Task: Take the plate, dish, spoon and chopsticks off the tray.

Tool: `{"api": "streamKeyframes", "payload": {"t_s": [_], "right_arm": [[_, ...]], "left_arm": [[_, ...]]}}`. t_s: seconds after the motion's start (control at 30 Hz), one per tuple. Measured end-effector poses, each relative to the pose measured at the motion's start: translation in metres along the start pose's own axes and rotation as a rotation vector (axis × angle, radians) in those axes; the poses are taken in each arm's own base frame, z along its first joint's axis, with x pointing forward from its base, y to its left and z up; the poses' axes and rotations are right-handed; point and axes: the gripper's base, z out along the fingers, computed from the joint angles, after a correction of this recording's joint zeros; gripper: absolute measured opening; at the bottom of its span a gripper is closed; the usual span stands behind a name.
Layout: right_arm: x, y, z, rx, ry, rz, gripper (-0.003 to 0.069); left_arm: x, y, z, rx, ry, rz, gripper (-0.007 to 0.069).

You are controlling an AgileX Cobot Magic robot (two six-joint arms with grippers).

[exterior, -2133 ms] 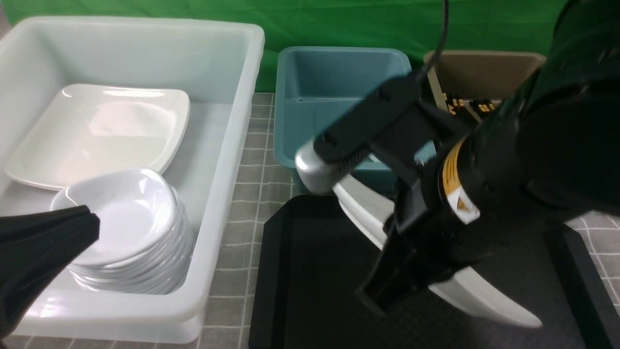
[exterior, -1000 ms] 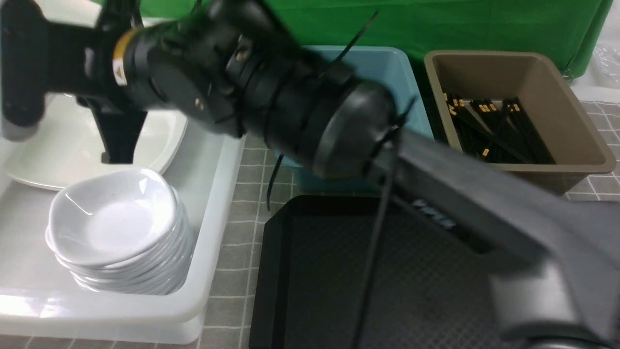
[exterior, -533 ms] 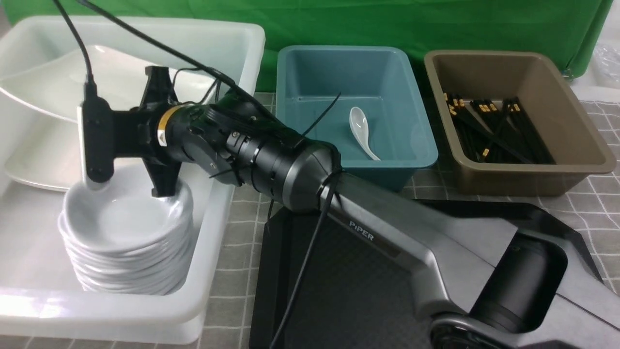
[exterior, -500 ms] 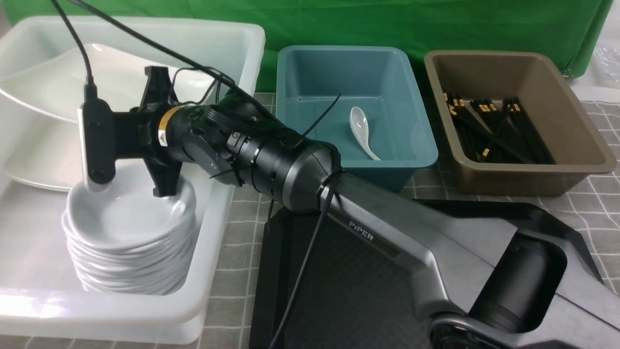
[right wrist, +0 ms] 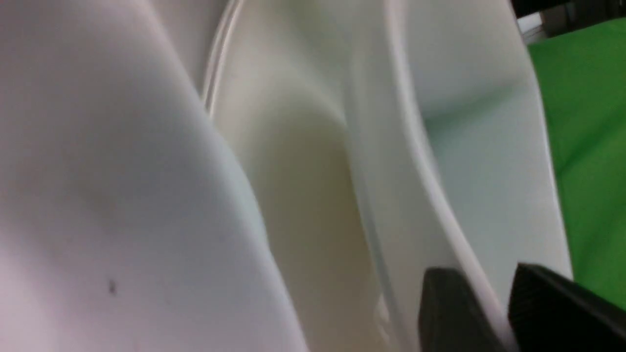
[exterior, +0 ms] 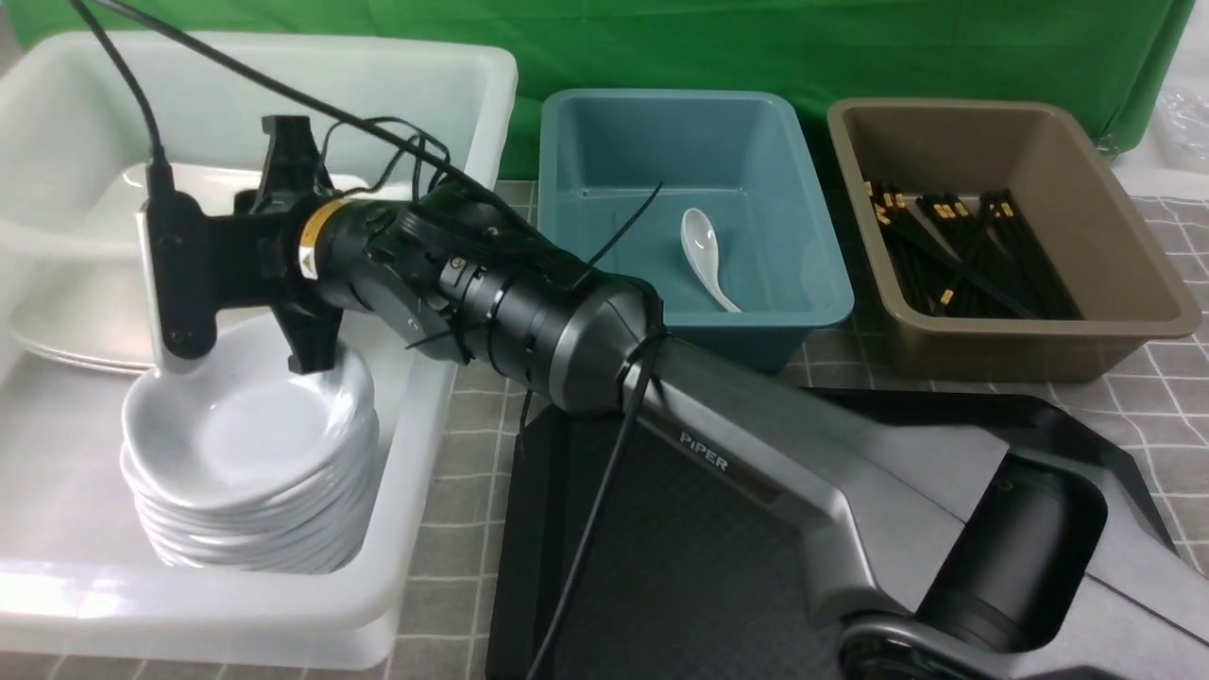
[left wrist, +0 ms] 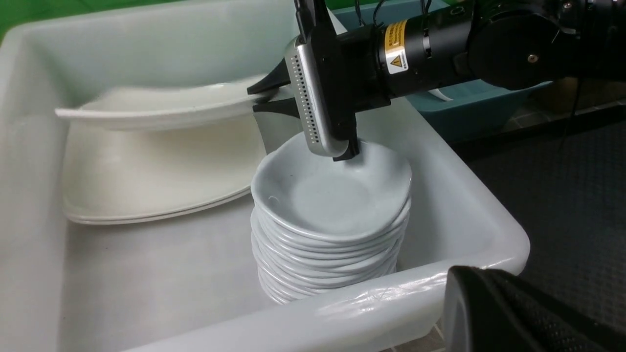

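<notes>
Moved: the plate (left wrist: 161, 105) is lying lower and flatter inside the white tub (exterior: 453, 104) than half a second ago, and the right fingers (left wrist: 274, 80) are standing wider than before.
Plate: it is hanging inside the white tub, above the flat plates (exterior: 66, 331) on the tub's floor, and showing blurred in the left wrist view.
Right gripper (left wrist: 254, 98): it is reaching across into the white tub with its fingers parted, one on each side of the plate's rim.
Left gripper (left wrist: 513, 313): it is waiting just outside the white tub's near wall, fingers closed together and holding nothing.
Small dishes (exterior: 250, 463): they are sitting in a stack inside the white tub, under the right wrist.
Spoon (exterior: 704, 250): it is lying in the teal tub (exterior: 567, 189) just beside the white tub.
Chopsticks (exterior: 963, 250): they are lying in the brown tub (exterior: 1124, 236), beyond the teal one from the white tub.
Tray (exterior: 680, 586): it is sitting on the worktop (exterior: 472, 312) beside the white tub, under the right arm.
</notes>
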Motion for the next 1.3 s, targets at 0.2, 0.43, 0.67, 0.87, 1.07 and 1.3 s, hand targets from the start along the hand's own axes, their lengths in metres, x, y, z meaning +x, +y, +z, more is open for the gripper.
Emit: {"api": "streamKeyframes", "payload": {"t_s": [0.2,0.43,0.67,0.87,1.07,1.3], "right_arm": [[0.0,0.0,0.0,0.003,0.003,0.035,0.0344],[-0.013,-0.011,-0.022,-0.069,0.065,0.21,0.0354],[-0.046,-0.053,-0.1,-0.167,0.171,0.378,0.0342],[-0.049,-0.1,-0.204,-0.22,0.353,0.67,0.0139],[-0.033,-0.119,-0.25,-0.158,0.399,0.875,0.002],[-0.01,-0.083,-0.308,-0.225,0.545,0.955,0.0022]], "left_arm": [[0.0,0.0,0.0,0.0,0.0,0.021,0.001],[0.0,-0.001,0.0,0.008,0.001,0.018,0.001],[-0.002,-0.002,0.0,0.022,-0.02,0.015,0.001],[-0.016,-0.011,0.004,0.099,-0.174,0.02,0.001],[-0.015,-0.031,0.047,0.211,-0.286,0.037,0.001],[-0.002,-0.04,0.071,0.25,-0.436,-0.002,0.001]]}}
